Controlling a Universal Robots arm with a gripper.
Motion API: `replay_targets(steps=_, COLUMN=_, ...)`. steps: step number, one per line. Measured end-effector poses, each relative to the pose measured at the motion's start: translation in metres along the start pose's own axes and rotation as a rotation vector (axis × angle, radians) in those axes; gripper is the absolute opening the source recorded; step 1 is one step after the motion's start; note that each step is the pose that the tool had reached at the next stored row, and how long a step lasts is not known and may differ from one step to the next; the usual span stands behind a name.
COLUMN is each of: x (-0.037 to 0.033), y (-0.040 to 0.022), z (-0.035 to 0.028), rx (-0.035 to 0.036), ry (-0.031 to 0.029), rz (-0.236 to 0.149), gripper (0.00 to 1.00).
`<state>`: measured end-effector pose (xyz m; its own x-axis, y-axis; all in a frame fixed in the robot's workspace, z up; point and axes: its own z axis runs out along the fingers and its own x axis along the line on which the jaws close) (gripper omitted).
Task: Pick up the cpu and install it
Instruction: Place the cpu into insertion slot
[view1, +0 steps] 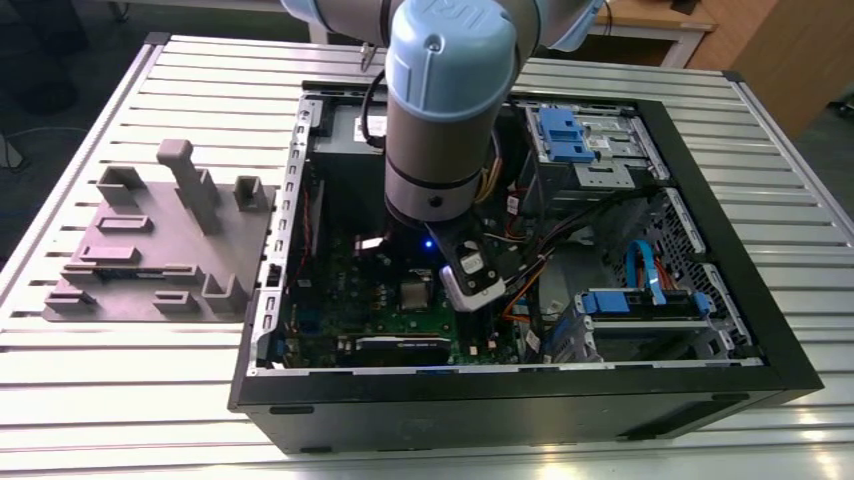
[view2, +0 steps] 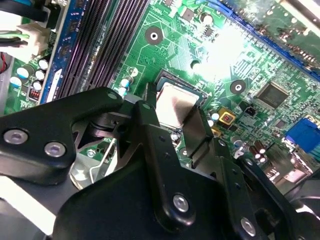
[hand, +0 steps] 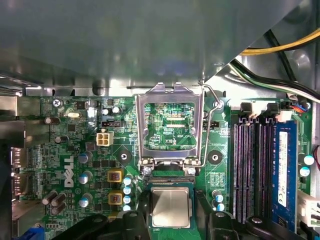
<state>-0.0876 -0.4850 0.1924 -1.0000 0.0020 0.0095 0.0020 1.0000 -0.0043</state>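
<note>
The cpu, a small square chip with a pale silver top, lies at the dark socket on the green motherboard inside the open computer case. In the second wrist view the cpu sits between two black fingers. My gripper straddles the chip, one finger pressed against each of two opposite edges, shut on it. The socket's metal bracket stands flipped open just beyond the chip. In the exterior view the arm reaches straight down into the case over the cpu.
A grey-mauve plastic block with upright posts stands on the slatted table at the exterior view's left. Memory slots run beside the socket. A grey power-supply box, blue drive cages and loose cables crowd the case.
</note>
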Motion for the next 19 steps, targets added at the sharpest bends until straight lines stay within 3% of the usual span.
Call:
replay_targets(steps=9, x=-0.0001, y=0.0000, z=0.0024, rx=0.0001, ry=0.0000, rz=0.000, gripper=0.48)
replay_targets(steps=10, x=-0.0001, y=0.0000, z=0.0026, rx=0.0001, ry=0.0001, rz=0.000, gripper=0.54)
replay_targets(steps=19, x=-0.0001, y=-0.0002, z=0.0046, rx=0.0006, ry=0.0002, rz=0.000, gripper=0.53)
